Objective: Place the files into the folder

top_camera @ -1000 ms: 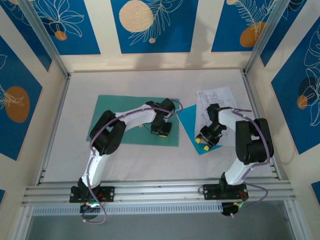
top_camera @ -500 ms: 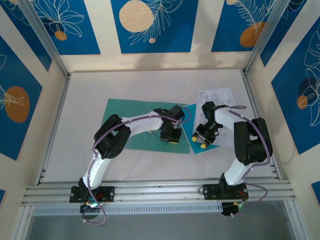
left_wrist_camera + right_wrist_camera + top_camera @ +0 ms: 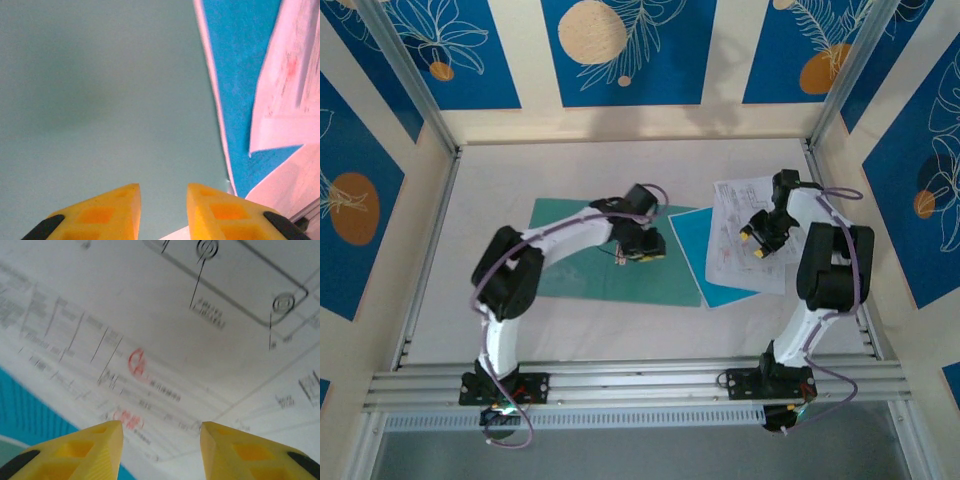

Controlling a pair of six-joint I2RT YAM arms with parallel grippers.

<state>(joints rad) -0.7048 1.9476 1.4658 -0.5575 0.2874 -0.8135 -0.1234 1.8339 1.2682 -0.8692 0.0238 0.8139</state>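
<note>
The teal-green folder [image 3: 590, 275] lies flat and closed left of centre, and it takes up most of the left wrist view [image 3: 100, 100]. My left gripper [image 3: 642, 256] hovers over its right part, jaws open with nothing between them [image 3: 162, 187]. The white printed files [image 3: 730, 200] lie at the right, partly over a brighter cyan sheet [image 3: 705, 255]. My right gripper [image 3: 754, 243] hangs open above the files, and its wrist view shows blurred text and diagrams [image 3: 150, 315] between its yellow fingers [image 3: 161, 424]. A corner of the files [image 3: 290, 100] also shows at the right of the left wrist view.
The cyan sheet [image 3: 240, 60] borders the folder's right edge. Metal rails [image 3: 640, 385] run along the near edge, and walls close the table on three sides. Bare white tabletop [image 3: 620, 170] lies behind the folder.
The folder has slid right until its edge lies along the cyan sheet. The left gripper has opened and drawn back. The right gripper has moved from the cyan sheet's near edge up and right over the files.
</note>
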